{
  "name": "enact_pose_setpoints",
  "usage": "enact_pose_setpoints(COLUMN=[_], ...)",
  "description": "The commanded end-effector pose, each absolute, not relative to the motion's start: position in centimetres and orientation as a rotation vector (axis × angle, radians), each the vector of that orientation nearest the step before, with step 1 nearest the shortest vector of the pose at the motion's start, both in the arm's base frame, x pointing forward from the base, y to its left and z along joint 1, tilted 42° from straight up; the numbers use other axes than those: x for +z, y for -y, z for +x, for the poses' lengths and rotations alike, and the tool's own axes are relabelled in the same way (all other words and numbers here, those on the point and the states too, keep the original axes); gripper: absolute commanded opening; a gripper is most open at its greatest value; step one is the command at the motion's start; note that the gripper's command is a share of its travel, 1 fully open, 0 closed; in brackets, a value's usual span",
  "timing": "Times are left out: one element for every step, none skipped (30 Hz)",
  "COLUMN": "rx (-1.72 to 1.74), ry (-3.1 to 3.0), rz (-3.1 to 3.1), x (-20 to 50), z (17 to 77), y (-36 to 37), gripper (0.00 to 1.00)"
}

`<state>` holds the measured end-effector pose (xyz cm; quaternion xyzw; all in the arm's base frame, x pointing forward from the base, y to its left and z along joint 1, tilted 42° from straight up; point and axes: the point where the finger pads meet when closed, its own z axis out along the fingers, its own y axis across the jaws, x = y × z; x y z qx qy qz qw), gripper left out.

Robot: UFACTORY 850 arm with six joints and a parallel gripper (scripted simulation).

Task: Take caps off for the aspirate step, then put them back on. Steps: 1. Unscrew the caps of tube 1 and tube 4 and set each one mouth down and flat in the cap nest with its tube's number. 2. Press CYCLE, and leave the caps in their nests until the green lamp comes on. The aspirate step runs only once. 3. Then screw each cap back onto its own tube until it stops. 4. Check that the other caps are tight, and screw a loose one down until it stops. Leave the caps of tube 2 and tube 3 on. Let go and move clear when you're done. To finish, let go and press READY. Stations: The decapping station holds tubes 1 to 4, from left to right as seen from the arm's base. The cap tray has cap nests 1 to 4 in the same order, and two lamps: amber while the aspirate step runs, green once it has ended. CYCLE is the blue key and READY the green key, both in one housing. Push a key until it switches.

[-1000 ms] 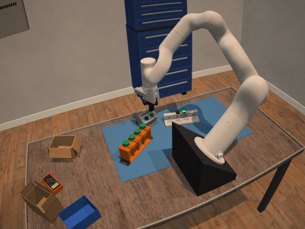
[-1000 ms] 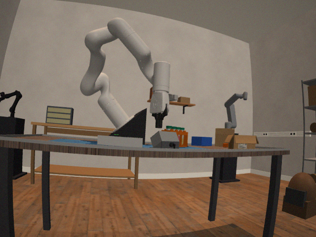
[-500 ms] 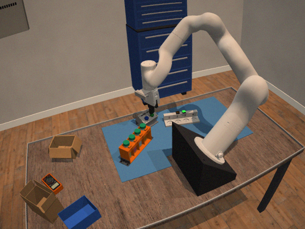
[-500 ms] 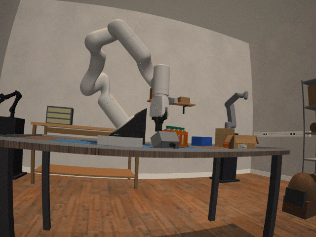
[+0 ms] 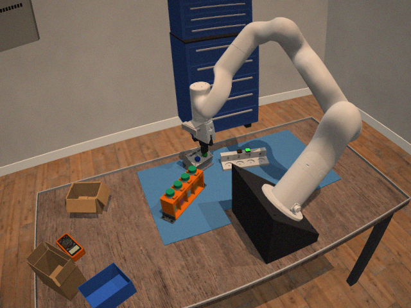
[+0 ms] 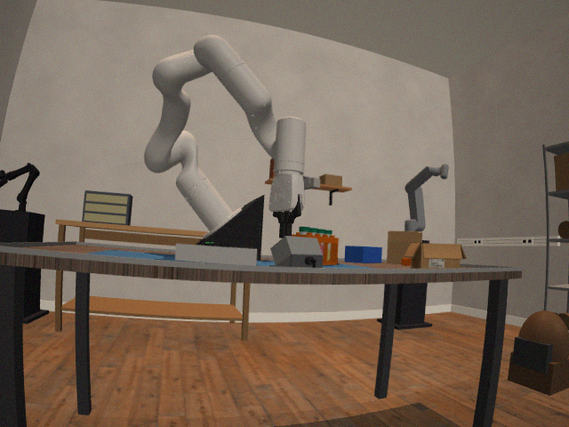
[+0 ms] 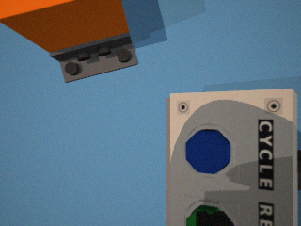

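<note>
We saw the green READY key (image 5: pixel 204 154) (image 7: pixel 194 216) on the housing (image 5: pixel 189 164) (image 6: pixel 297 252) (image 7: pixel 188 188), just beside the blue CYCLE key (image 5: pixel 197 159) (image 7: pixel 208 152), under our gripper's (image 5: pixel 203 154) (image 6: pixel 285 235) clenched, empty fingers. Near the housing stood the orange decapping station (image 5: pixel 169 206) (image 6: pixel 333 250) (image 7: pixel 89 30) with four green caps, and the cap tray (image 5: pixel 243 163) (image 6: pixel 215 253), its green lamp (image 5: pixel 247 150) lit.

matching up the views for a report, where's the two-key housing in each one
Top: the two-key housing is just above the picture's centre, under the gripper.
Exterior: just below and right of centre, near the far end of the white cap tray, its keys out of sight.
Wrist: lower right, cut off by the bottom edge.
Shared landmark: the orange decapping station.
</note>
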<state>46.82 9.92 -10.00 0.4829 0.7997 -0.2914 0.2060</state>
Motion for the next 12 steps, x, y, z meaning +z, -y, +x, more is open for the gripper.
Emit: enact_pose_setpoints(rx=[-0.810,-0.810,-0.810,-0.810,-0.810,-0.810,-0.810,-0.810,-0.810,-0.810,-0.810,-0.810], ry=[-2.228,-2.228,-2.228,-2.228,-2.228,-2.228,-2.228,-2.228,-2.228,-2.228,-2.228,-2.228], rz=[1.345,1.345,1.345,1.345,1.345,1.345,1.345,1.345,1.345,1.345,1.345,1.345], x=[-10.04,-10.06,-10.09,-10.11,-10.14,-10.16,-10.19,-10.21,-10.24,-10.26,-10.29,-10.31], z=[46.89,46.89,46.89,46.90,46.90,46.90,46.90,46.90,46.90,46.90,46.91,46.91], y=[-9.92,-9.90,-9.88,-9.85,-9.83,-9.81,-9.79,-9.77,-9.74,-9.72,-9.70,-9.68], gripper=[0.00,0.00,0.00,0.00,0.00,0.00,0.00,0.00,0.00,0.00,0.00,0.00])
